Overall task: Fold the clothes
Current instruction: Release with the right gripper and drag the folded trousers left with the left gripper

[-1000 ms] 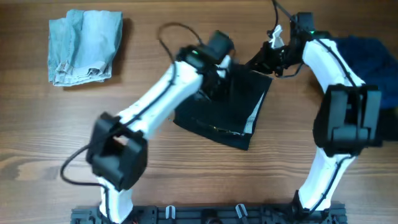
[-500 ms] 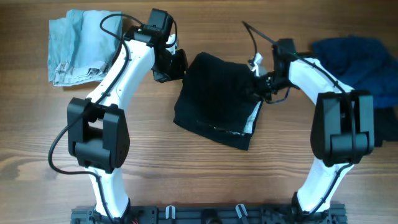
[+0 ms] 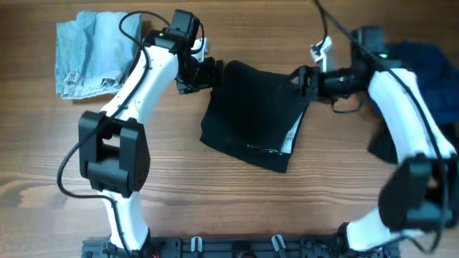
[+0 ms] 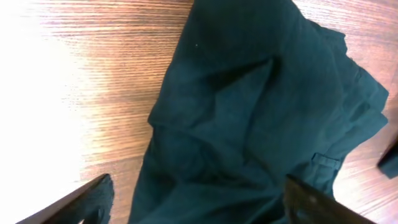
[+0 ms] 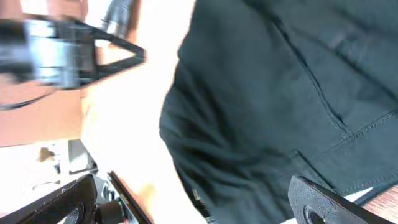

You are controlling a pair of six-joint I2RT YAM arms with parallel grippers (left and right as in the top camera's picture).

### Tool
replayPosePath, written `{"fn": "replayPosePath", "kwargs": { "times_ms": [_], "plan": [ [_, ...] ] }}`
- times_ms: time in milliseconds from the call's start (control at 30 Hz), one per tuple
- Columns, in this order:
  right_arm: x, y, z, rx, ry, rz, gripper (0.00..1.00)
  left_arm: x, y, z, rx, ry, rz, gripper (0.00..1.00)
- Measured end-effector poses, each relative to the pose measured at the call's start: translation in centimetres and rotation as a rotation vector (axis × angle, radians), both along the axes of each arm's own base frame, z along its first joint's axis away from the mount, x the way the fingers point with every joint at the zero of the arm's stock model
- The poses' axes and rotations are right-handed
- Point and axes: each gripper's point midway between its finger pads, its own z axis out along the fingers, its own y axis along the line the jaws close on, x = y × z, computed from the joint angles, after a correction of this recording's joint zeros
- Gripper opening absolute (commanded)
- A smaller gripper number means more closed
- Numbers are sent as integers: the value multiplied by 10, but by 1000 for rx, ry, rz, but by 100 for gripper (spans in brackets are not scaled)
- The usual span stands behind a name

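Three garments on the table (image 3: 43, 158): a black one (image 3: 251, 118), a light-blue one (image 3: 97, 54), a navy one (image 3: 424, 59). Two arms: left arm (image 3: 147, 82), right arm (image 3: 401, 107).

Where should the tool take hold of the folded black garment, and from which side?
Probably the black garment at its far left corner, coming from the left, low over the table. It lies flat in folded layers, and that corner is a free edge right beside the open left tool.

Left end effector (image 3: 209, 72) jaws spread wide; right end effector (image 3: 304, 79) same; tips face each other
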Motion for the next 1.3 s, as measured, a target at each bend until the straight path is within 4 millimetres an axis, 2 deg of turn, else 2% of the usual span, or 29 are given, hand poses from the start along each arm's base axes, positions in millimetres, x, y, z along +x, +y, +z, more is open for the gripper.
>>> {"fn": "replayPosePath", "kwargs": {
  "times_ms": [100,200,433,500,533,567,600,667,733,833,900,1000,1033,1133,1300],
  "plan": [
    [-8,0,25,-7,-63,3,99,-2,-7,-27,-38,39,-79,100],
    [-15,-2,23,-20,-35,1,100,-7,-10,-54,-48,83,-141,100],
    [-15,-3,23,-24,-33,1,99,-22,-23,-68,-152,114,-287,100],
    [-15,-3,23,-24,-34,0,99,-23,-30,-67,-220,124,-299,89],
    [-15,-3,23,-24,-34,0,99,-23,-34,-67,-247,128,-305,76],
    [-15,-3,23,-24,-34,0,100,-24,-38,-68,-277,138,-308,63],
    [-15,-3,23,-25,-35,0,100,-25,-42,-70,-297,146,-317,35],
    [-14,-5,21,-41,-33,-5,100,-33,-53,-78,-335,183,-332,5],
    [-14,-10,15,-81,-21,-22,99,-46,-64,-91,-339,222,-360,4],
    [-13,-16,10,-124,-6,-47,99,-51,-75,-92,-351,229,-378,4],
    [-13,-18,9,-135,-6,-51,100,-45,-75,-92,-359,221,-350,4],
    [-12,-18,9,-139,-9,-52,99,-20,-55,-89,-353,193,-282,4],
    [-12,-19,8,-141,-9,-53,99,2,-40,-84,-332,142,-249,4],
    [-12,-19,8,-142,-9,-53,100,50,-1,-68,-254,16,-176,4],
    [-12,-19,8,-142,-9,-53,100,101,58,-46,-112,-129,-77,4]
  ]
}}
